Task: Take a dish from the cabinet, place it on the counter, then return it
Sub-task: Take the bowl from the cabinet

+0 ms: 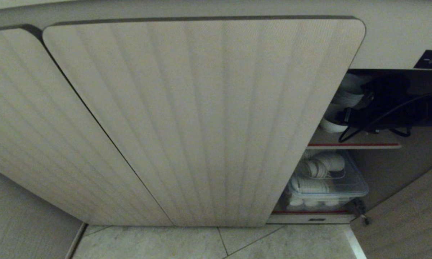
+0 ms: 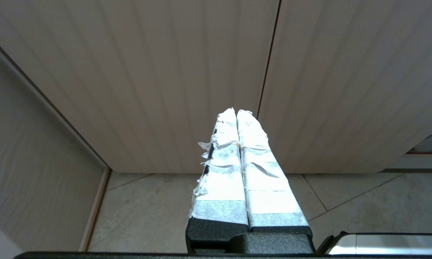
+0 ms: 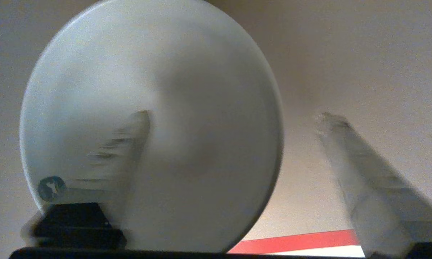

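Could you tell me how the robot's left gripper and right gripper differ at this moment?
The left gripper has its fingers pressed together, while the right gripper has its fingers spread wide. The left gripper hangs outside the cabinet, facing its closed doors, with nothing near it; the right gripper is inside, one finger across the white dish. Both have pale taped fingers.

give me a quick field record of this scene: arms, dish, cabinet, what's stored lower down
right gripper: open, inside the cabinet at the upper shelf, one finger in front of the dish, the other out beside it
dish: white, round, not clamped
left gripper: shut, parked outside, facing the closed doors
cabinet: right side open, red-edged shelf showing
lower shelf: clear bin of white dishes
floor: pale tile
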Available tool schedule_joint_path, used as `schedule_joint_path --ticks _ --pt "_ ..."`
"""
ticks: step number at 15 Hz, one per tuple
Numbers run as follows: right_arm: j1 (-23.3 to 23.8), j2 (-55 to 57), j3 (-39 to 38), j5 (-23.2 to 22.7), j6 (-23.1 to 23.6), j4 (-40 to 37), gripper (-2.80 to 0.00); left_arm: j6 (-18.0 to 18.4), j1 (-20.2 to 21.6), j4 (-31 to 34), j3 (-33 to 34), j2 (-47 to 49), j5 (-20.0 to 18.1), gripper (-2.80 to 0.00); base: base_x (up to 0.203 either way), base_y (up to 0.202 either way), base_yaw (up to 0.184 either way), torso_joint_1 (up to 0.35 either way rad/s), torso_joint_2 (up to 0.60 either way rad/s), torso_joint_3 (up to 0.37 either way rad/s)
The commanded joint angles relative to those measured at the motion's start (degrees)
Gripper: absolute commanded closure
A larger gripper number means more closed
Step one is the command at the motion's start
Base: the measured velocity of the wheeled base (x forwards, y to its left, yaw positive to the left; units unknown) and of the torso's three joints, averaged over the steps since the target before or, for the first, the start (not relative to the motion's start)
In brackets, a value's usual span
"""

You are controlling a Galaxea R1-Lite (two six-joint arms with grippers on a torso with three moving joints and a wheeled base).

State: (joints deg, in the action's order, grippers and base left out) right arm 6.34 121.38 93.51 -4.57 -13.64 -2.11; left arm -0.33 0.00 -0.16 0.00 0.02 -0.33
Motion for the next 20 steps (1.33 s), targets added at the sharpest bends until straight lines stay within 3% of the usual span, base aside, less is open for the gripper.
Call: schedule_joint_path --ticks 1,20 --pt "-0.01 0.08 -0.09 -0.09 -0.07 0.00 0.00 -0.02 0.00 -0.02 0.00 -0.02 -0.02 0.00 0.000 0.000 0.000 0.000 0.00 0.000" --pt "-0.01 -1.14 -3.63 -0.17 0.17 -0.09 0.00 -0.02 0.00 -0.02 0.00 -0.02 -0.02 0.00 0.000 0.000 0.000 0.000 0.00 0.000"
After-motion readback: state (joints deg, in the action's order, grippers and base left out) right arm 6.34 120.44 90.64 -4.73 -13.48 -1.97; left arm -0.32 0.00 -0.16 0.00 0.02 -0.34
